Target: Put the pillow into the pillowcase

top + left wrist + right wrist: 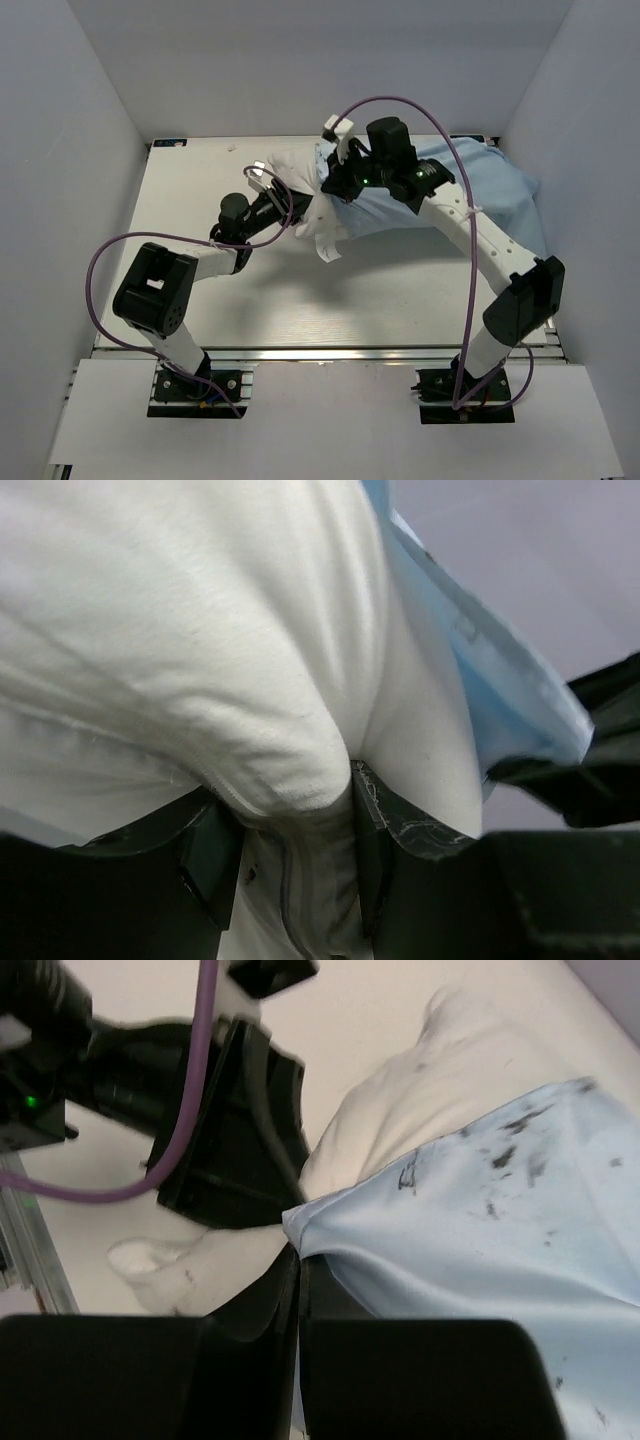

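The white pillow [318, 228] is held up above the back middle of the table, its right end inside the mouth of the light blue pillowcase [490, 185]. My left gripper [283, 197] holds the pillow's left part. In the left wrist view a thick fold of pillow [200, 650] bulges between the fingers [385, 825] of that gripper [295, 825]. My right gripper [336, 184] is shut on the pillowcase's open edge. In the right wrist view it [300, 1265] pinches the blue hem [330, 1220], with the pillow [400, 1120] behind.
White walls close in the table [350, 300] on the left, back and right. The pillowcase's far end bunches against the right wall [535, 200]. A metal rail [330, 352] runs along the near edge. Purple cables [470, 230] loop over both arms.
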